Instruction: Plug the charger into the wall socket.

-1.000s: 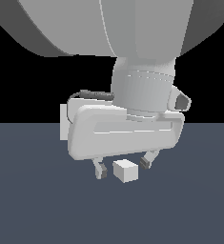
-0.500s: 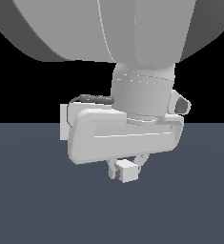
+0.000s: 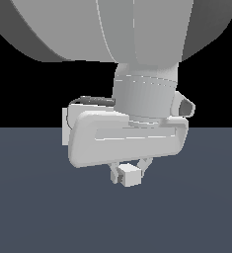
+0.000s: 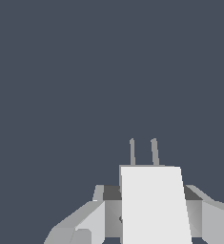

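Observation:
The charger (image 3: 129, 176) is a small off-white cube held between my gripper's (image 3: 128, 173) fingers, under the wide grey hand. In the wrist view the charger (image 4: 154, 205) fills the gap between the two fingers (image 4: 90, 221), and its two thin prongs (image 4: 143, 152) point away from the hand over the dark floor. The gripper (image 4: 154, 217) is shut on it. A pale flat plate edge (image 3: 65, 126) peeks out behind the hand at the exterior view's left. It appears to be the wall socket, and its dots are hidden.
The dark blue-grey floor (image 3: 33, 207) spreads around the gripper. The big grey arm body (image 3: 112, 29) fills the upper part of the exterior view.
The fingers stood wide apart on either side of the charger a second ago. They have closed in and now grip it. The hand has stayed about in place.

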